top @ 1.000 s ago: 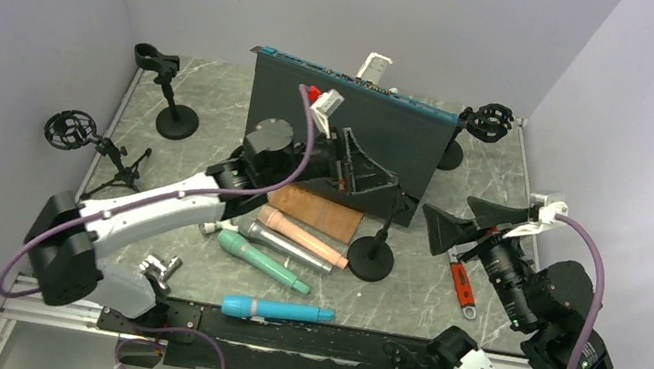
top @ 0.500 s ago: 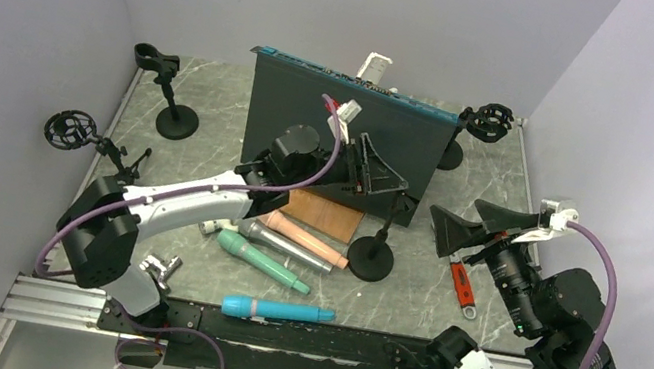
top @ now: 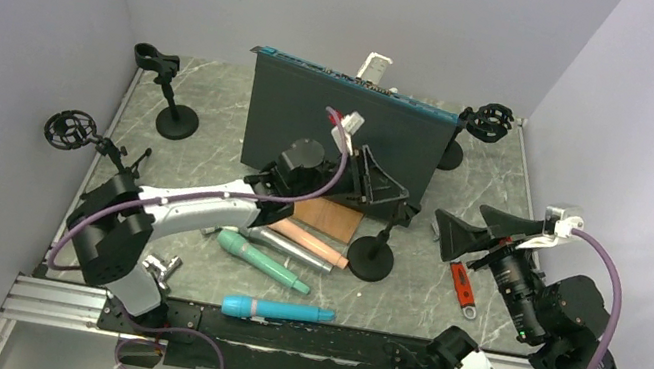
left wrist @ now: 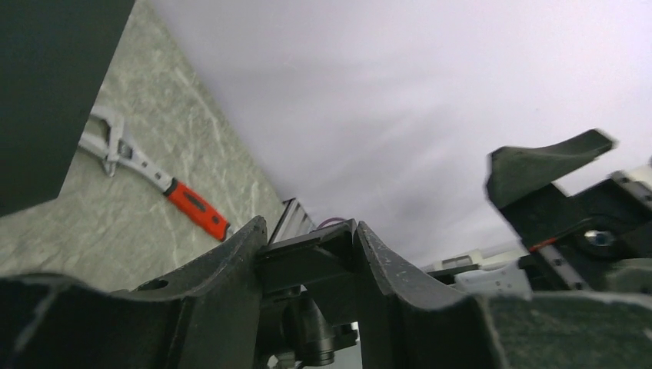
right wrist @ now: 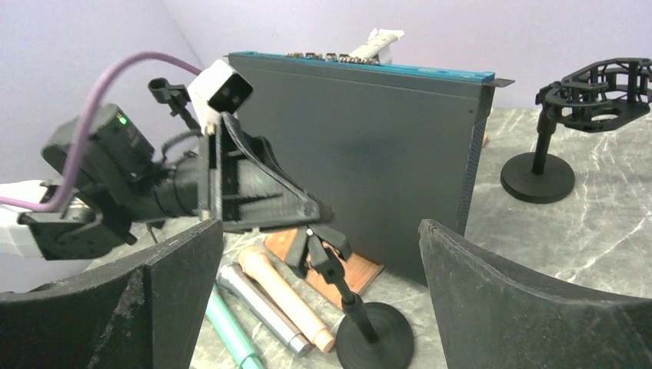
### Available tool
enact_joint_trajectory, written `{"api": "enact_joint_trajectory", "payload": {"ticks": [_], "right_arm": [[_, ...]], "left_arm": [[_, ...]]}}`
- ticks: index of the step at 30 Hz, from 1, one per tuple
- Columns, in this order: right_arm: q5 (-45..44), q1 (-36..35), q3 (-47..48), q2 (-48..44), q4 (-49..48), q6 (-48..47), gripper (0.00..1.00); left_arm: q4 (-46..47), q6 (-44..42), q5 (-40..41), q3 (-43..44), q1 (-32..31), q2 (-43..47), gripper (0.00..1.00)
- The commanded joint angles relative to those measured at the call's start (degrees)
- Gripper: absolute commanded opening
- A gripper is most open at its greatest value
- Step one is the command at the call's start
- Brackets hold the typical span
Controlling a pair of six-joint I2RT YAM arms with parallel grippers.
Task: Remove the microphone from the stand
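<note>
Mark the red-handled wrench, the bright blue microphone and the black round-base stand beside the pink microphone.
Red-handled wrench (top: 461,283): top external view, on the red handle.
Bright blue microphone (top: 280,311): top external view, mid-body.
Black round-base stand (top: 370,261): top external view, on its base.

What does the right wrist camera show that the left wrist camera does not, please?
Only the right wrist camera shows the microphones lying on the table, the stand's round base and a second stand at the back. Only the left wrist camera shows the red-handled wrench. Both show the dark panel and the left gripper closed on the stand's clip.
</note>
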State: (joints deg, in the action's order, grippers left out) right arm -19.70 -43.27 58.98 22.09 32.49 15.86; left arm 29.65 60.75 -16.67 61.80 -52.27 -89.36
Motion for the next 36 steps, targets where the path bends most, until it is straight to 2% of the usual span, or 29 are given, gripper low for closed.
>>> {"api": "enact_joint_trajectory", "payload": {"ticks": [1, 5, 9, 11, 15, 21, 24, 31, 34, 36], "right_arm": [[-1.3, 0.1, -0.6, -0.6, -0.2, 0.8, 1.00], [-1.7, 0.1, -0.8, -0.5, 0.1, 0.8, 1.00], [-1.6, 0.0, -1.0, -0.5, 0.1, 1.1, 1.00], [-1.6, 0.0, -0.9, -0.4, 0.2, 1.3, 1.00], [-2.0, 0.0, -0.6, -0.2, 0.5, 1.6, 1.00], [-1.4, 0.0, -0.5, 0.9, 0.2, 1.7, 1.00], [-1.3, 0.0, -0.1, 1.7, 0.2, 2.0, 1.00], [-8.7, 0.0, 2.1, 3.7, 2.8, 6.1, 1.00], [-12.8, 0.0, 3.7, 4.7, 4.1, 8.1, 1.00], [-15.3, 0.1, 4.2, 4.8, 4.2, 8.9, 1.00]], "left_arm": [[-2.8, -0.9, 0.5, -6.9, -1.4, -6.1, 0.20], [-2.6, -1.0, 0.2, -8.4, -1.5, -7.5, 0.18], [-6.7, -4.4, 0.6, -5.9, -1.5, -7.1, 0.19], [-9.3, -6.7, 1.0, -4.2, -1.4, -6.0, 0.26], [-16.3, -11.8, 1.5, -0.2, -0.5, -2.5, 0.49], [-22.4, -16.5, -2.1, 4.7, 5.1, 4.5, 0.66], [-24.2, -17.7, -3.9, 6.2, 8.1, 9.0, 0.79], [-36.3, -26.6, -2.3, 9.2, 12.7, 21.5, 0.85], [-42.7, -30.8, 1.2, 9.3, 15.3, 28.6, 0.88], [-46.8, -34.3, 6.8, 9.4, 16.6, 34.9, 0.91]]}}
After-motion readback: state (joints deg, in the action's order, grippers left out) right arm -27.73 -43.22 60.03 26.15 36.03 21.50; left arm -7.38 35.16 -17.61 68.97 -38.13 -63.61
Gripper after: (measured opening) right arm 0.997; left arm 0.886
